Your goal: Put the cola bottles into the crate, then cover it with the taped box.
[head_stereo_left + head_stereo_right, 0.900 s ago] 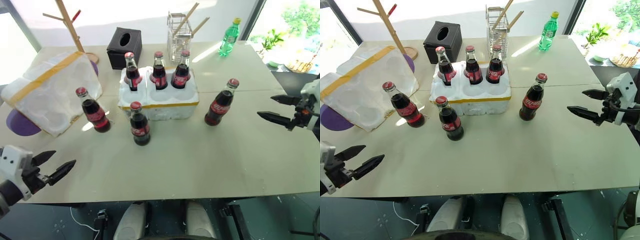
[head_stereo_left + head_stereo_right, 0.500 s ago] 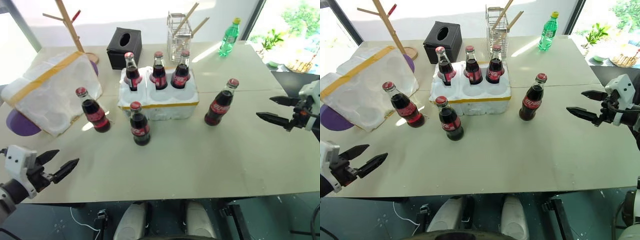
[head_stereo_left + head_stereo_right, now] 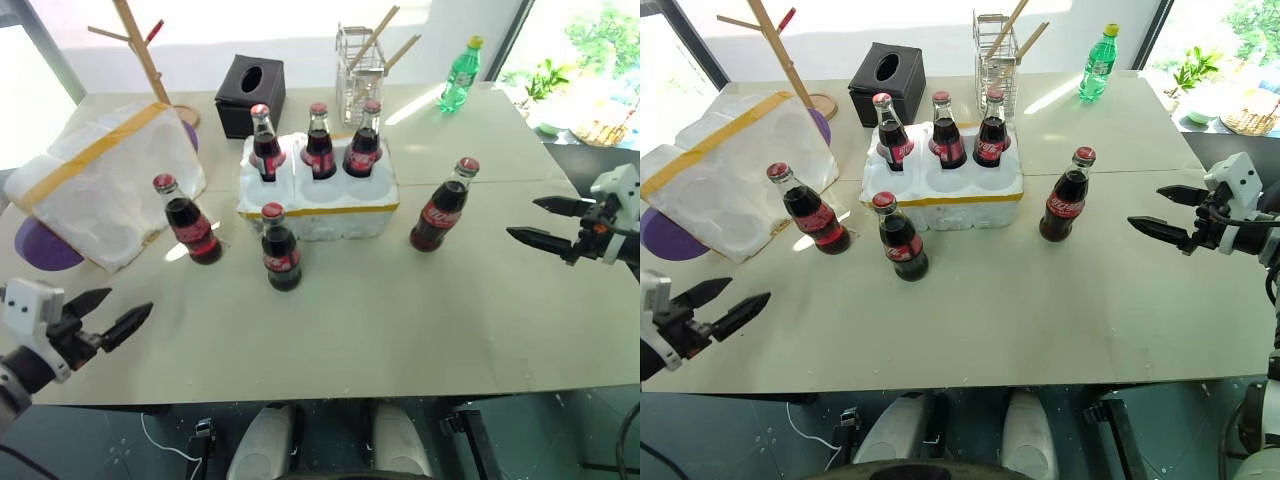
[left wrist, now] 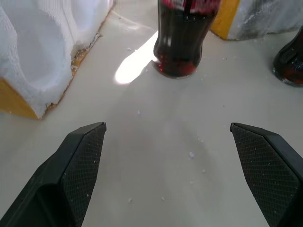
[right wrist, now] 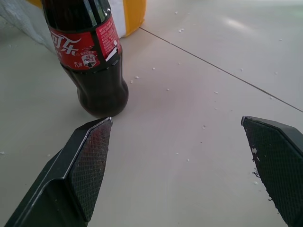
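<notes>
Six small glass cola bottles with dark contents, red labels and red caps stand on a pale beige table point(image 3: 400, 310): three point(image 3: 318, 140) sit upright in the far row of round holes of a low white styrofoam crate point(image 3: 318, 205) edged with a thin yellow tape line, its near row of holes unfilled, while three stand loose on the tabletop. One loose bottle point(image 3: 183, 220) stands left of the crate, near a big white styrofoam box banded with wide yellow tape point(image 3: 100, 185), which lies tilted with its hollow side facing the table's near edge; a second point(image 3: 280, 248) stands just in front of the crate; a third point(image 3: 443, 205) stands to its right. The left gripper point(image 3: 105, 320) hovers at the table's near left edge, fingers spread and holding nothing. The right gripper point(image 3: 535, 222), likewise spread and holding nothing, hangs near the right-hand bottle, apart from it.
</notes>
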`<state>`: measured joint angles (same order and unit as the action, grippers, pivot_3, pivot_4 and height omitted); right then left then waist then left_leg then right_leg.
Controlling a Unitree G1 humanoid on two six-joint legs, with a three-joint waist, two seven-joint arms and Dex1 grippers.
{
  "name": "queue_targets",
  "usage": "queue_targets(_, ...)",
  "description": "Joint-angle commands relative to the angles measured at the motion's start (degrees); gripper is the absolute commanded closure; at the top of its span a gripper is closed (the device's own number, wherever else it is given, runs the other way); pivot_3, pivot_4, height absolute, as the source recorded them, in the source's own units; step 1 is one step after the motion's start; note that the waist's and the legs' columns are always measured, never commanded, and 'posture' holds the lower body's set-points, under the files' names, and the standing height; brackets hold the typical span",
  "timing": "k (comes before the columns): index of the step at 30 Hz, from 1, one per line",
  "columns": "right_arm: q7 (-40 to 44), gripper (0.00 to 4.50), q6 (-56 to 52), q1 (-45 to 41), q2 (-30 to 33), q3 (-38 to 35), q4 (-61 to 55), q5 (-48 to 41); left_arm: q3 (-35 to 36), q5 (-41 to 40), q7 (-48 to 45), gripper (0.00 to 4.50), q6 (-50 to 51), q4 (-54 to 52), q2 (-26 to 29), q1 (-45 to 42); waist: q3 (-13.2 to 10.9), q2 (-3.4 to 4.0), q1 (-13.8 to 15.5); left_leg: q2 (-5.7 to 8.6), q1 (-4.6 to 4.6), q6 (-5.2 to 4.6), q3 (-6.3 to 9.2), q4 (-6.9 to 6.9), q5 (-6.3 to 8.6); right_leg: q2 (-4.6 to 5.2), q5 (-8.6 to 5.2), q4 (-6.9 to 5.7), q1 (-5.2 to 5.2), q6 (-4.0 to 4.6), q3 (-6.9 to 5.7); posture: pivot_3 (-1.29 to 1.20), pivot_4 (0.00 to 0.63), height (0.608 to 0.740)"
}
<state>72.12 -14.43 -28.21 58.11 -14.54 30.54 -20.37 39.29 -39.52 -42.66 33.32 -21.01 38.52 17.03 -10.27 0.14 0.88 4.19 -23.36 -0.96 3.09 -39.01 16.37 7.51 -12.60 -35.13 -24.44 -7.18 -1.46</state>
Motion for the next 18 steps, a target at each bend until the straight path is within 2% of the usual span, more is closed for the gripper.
queue_targets(1,4.44,0.0,-7.15,2.31,5.29,-4.37,-9.78,-5.53,0.52,-1.6,0.29,0.1,-0.76,0.18,1.51,-3.71,-0.02,0.07,-0.04,0.01,-0.01,0.0,0.01,-0.01,0.0,0.0,0.01,-0.01,-0.01,-0.02,-0.01,0.0,0.15,0.74)
queue_targets(3,6.91,0.0,-12.74,5.77,7.38,-6.74,-16.49,-9.5,-0.58,-0.84,0.07,0.1,-1.08,1.48,2.44,-5.87,-0.02,0.09,-0.16,0.02,-0.01,-0.02,0.01,0.0,0.01,0.01,0.04,0.0,-0.02,-0.08,0.0,0.0,0.15,0.74)
queue_targets(6,11.59,0.0,-26.95,14.22,11.05,-14.78,-32.96,-20.86,-4.28,0.58,-1.09,0.1,-1.74,4.69,4.53,-11.08,-0.02,0.12,-0.1,-0.03,-0.01,-0.03,0.03,0.03,0.02,0.03,0.06,0.0,-0.02,-0.12,-0.01,0.0,0.15,0.74)
queue_targets(8,11.77,0.0,-34.26,18.4,11.54,-20.07,-42.04,-27.48,-6.95,1.88,-2.51,0.1,-2.72,7.16,5.54,-13.99,-0.01,0.13,-0.03,-0.04,-0.01,-0.03,0.05,0.02,0.01,0.03,0.06,-0.03,-0.01,-0.12,-0.03,0.0,0.15,0.74)
queue_targets(13,4.26,0.0,-42.74,19.47,9.42,-25.07,-55.05,-38.97,-13.92,6.31,-4.59,0.1,-6.4,14.08,6.04,-21.41,0.0,0.08,-0.04,-0.02,0.01,-0.03,0.03,-0.02,0.02,0.06,0.06,-0.01,0.02,-0.12,-0.04,0.0,0.15,0.74)
queue_targets(18,-3.15,0.0,-45.01,16.64,8.61,-23.34,-59.47,-46.05,-19.82,9.88,-4.56,0.1,-9.42,20.17,4.46,-28.95,-0.04,0.01,0.1,0.01,-0.04,-0.03,0.04,-0.02,0.02,0.08,0.09,-0.01,-0.02,-0.16,-0.05,0.0,0.15,0.74)
